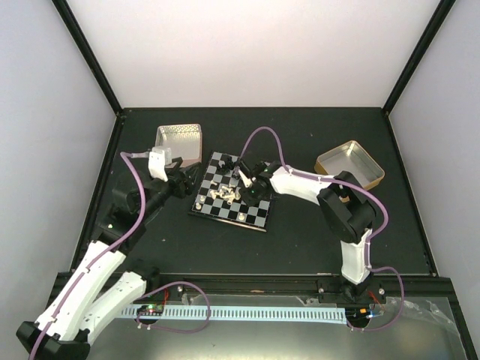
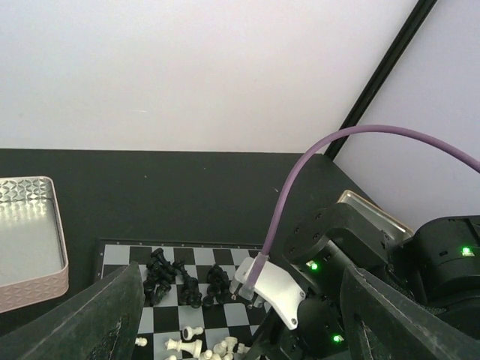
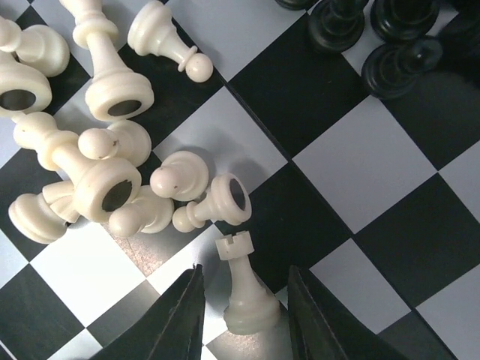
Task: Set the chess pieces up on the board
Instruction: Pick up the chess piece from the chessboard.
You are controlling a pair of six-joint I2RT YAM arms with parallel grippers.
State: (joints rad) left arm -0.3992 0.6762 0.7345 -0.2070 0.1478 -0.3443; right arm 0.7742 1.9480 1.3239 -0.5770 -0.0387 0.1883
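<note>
A small square black-and-grey checkered chessboard (image 1: 256, 214) lay mid-table on the black tabletop (image 1: 300, 240), between a pink square metal tin (image 1: 180, 139) and a gold square tin (image 1: 350, 164). Cream-white chess pieces (image 3: 97, 150) lay tumbled in a heap on the board, and black chess pieces (image 2: 184, 281) clustered just beside them. The right gripper (image 3: 244, 273) hung low over the board, its 2 fingers apart around 1 cream rook (image 3: 241, 291), with narrow gaps at each side. The left gripper (image 1: 183, 181) hovered at the board's left edge, jaws wide apart and holding nothing.
</note>
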